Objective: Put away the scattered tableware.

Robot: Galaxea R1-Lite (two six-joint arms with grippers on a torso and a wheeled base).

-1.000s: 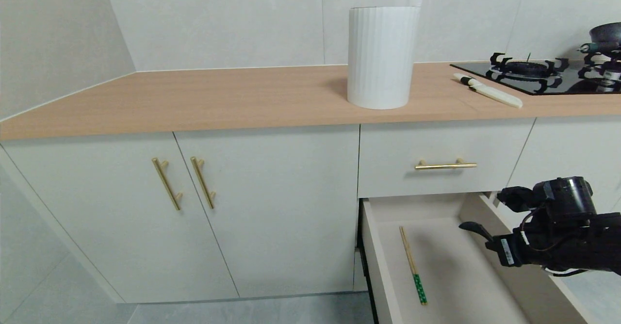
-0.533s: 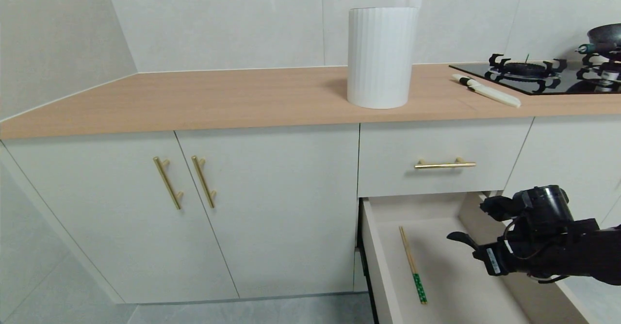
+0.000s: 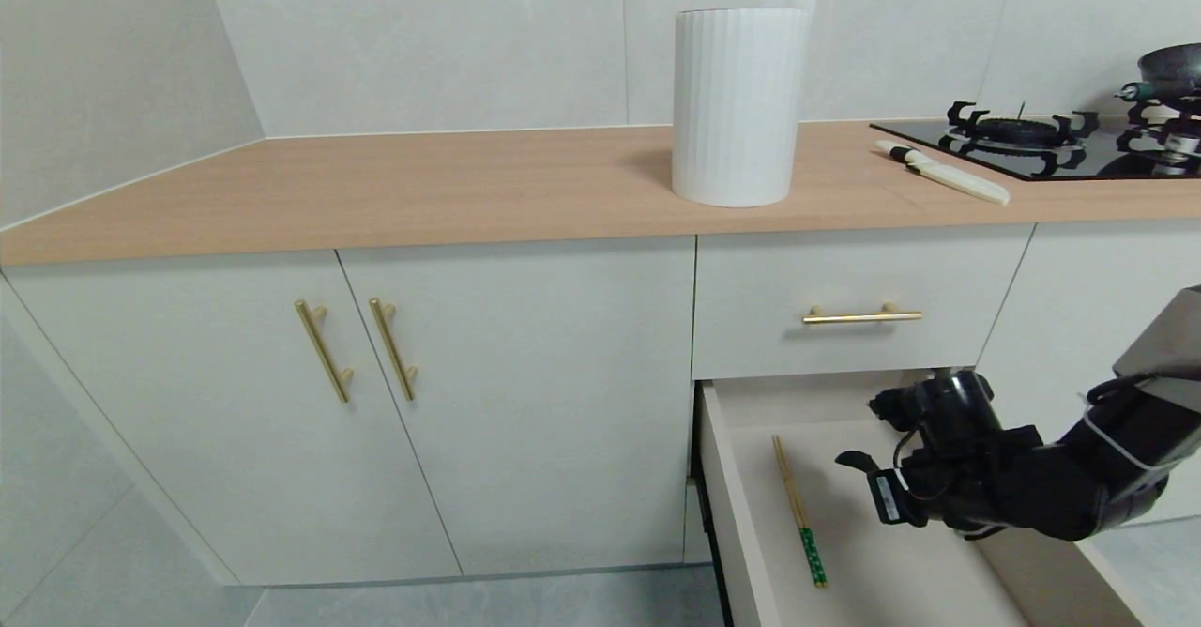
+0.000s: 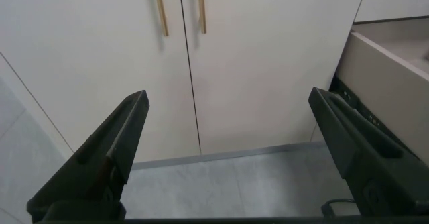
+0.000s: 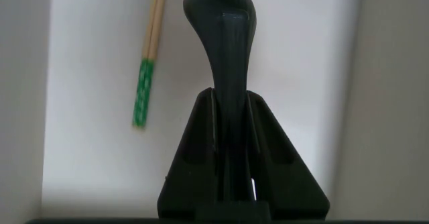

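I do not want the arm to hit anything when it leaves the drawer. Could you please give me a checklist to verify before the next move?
1. Drawer open: ok, it is pulled out.
2. Chopsticks put away: ok, they lie on the drawer floor.
3. Right gripper empty: not ok, shut on a dark spoon, over the drawer floor, apart from the chopsticks.
4. Left gripper free: ok, open and holding nothing, facing the cabinet doors.
5. Knife put away: not ok, it lies on the counter near the stove.

Matt wood-look countertop (image 3: 422, 186); glossy wall tiles (image 3: 422, 36); brassy metal handle (image 3: 861, 318); wooden chopsticks (image 3: 791, 496)
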